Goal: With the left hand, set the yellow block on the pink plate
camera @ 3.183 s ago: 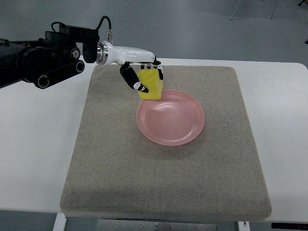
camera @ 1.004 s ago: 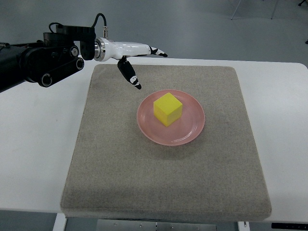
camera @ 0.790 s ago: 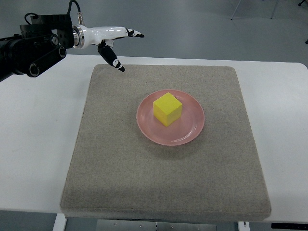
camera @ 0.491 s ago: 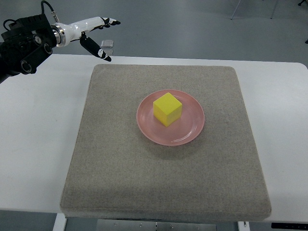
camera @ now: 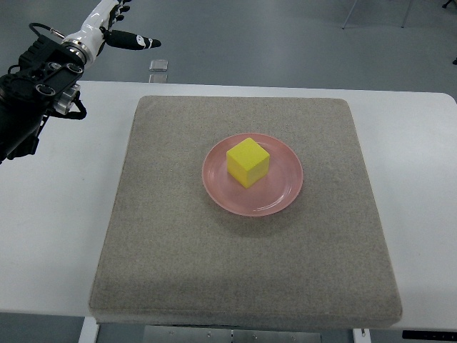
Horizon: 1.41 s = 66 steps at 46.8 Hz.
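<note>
Yellow block (camera: pixel 248 161) sits on the pink plate (camera: pixel 284 195), a little up and left of the dish's middle, one corner turned toward me. I see the plate lying near the centre of the grey felt mat (camera: pixel 178 250), which covers most of the white bench (camera: pixel 50 214). My left hand (camera: pixel 114 25) is at the upper left corner of the frame, well apart from the plate, its fingers (camera: pixel 136 41) spread out and holding nothing. A small grey square object (camera: pixel 158 65) lies on the floor just beyond the bench edge.
</note>
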### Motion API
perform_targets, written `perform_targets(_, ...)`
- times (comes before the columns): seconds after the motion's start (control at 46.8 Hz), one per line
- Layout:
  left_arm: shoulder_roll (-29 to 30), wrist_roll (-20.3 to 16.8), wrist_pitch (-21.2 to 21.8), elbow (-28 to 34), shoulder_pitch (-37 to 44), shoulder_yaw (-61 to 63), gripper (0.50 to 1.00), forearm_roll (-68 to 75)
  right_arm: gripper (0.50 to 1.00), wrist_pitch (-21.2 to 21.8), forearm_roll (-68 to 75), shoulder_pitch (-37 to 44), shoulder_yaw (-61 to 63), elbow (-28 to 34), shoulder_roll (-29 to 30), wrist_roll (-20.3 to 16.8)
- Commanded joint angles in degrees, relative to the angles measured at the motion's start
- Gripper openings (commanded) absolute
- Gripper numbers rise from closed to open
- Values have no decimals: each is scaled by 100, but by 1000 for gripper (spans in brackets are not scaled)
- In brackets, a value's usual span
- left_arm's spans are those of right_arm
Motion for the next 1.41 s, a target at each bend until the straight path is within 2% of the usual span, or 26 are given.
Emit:
perform_targets(0.0,-34,429,167,-9,-8,-77,992,-625,924,6,8,0,0,-1,0,0)
perform_targets(0.064,-86,588,211,-9,-8,-138,992,-951,924,7,0,0,0,-1,0,0)
perform_targets(0.235,-95,580,62,-53,167,-743,992,-1084,924,6,-1,0,0,-1,0,0)
perform_targets(0.342,-104,545,-412,-62,457,-1684,992,-1040,924,-2,-1,0,0,-1,0,0)
perform_targets(0.406,-95,361,-851,-62,545,-2045,994,-1022,924,-2,8,0,0,-1,0,0)
perform_targets(0.47,-95,-17,-1326,-62,633,-2282,992,-1040,924,6,-1,0,0,-1,0,0)
perform_targets(0.577,-95,-378,-1713,-62,695,-2599,992,-1084,924,-2,-1,0,0,-1,0,9)
perform_targets(0.748,-104,-440,-1749,-70,783,-3232,992,-1075,924,6,-1,0,0,-1,0,0)
perform_targets(1.388,-104,-440,-1679,-35,836,-3197,992,-1040,924,6,0,0,0,-1,0,0)
